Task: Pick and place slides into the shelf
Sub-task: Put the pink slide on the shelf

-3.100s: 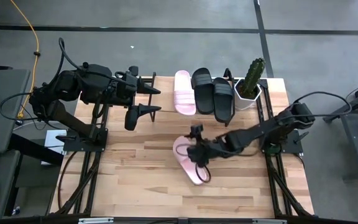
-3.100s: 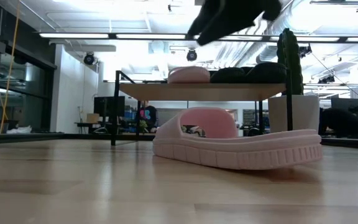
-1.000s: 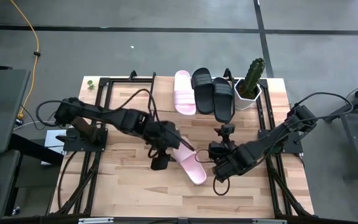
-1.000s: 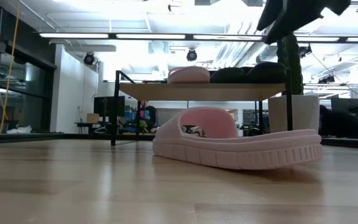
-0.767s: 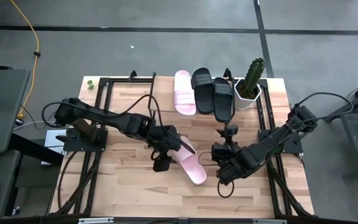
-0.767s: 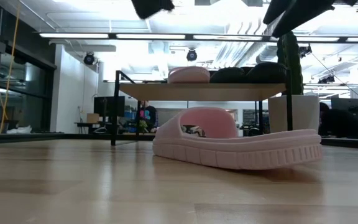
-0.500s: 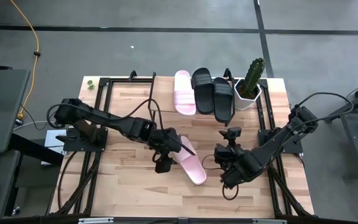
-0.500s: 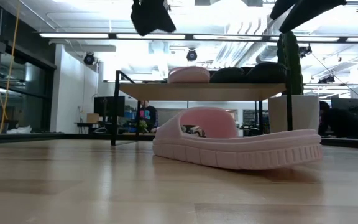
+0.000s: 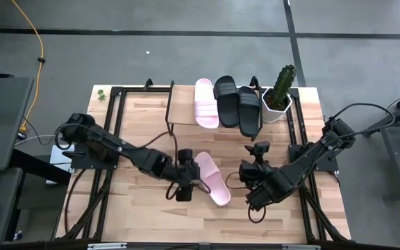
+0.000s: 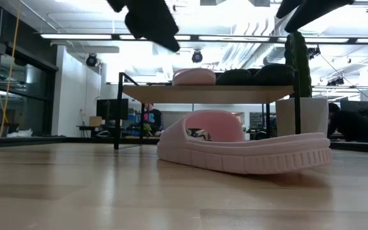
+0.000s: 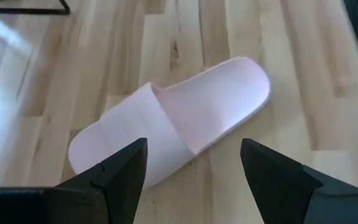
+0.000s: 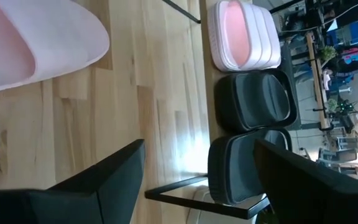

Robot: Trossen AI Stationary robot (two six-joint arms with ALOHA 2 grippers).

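One pale pink slide (image 9: 210,178) lies sole-down on the table, also seen in the left wrist view (image 11: 173,127) and the low view (image 10: 245,150). My left gripper (image 9: 188,175) hangs open above its strap end without touching it (image 11: 193,146) (image 10: 149,19). My right gripper (image 9: 250,182) is open and waits to the right of the slide, off the table (image 12: 199,144). The shelf (image 9: 183,104) (image 10: 203,94) at the far edge carries a pink slide (image 9: 205,103) and two black slides (image 9: 226,101) (image 9: 250,110) on its plank.
A potted cactus (image 9: 280,90) in a white pot stands at the shelf's right end. Dark metal frames (image 9: 106,167) run along the table's left and right sides. Bare wood lies under the shelf and toward the near edge (image 9: 186,215).
My left gripper has moved toward the near edge and come down over the pink slide, staying open. My right gripper has drawn back a little toward the table's near right. The pink slide has stayed where it was.
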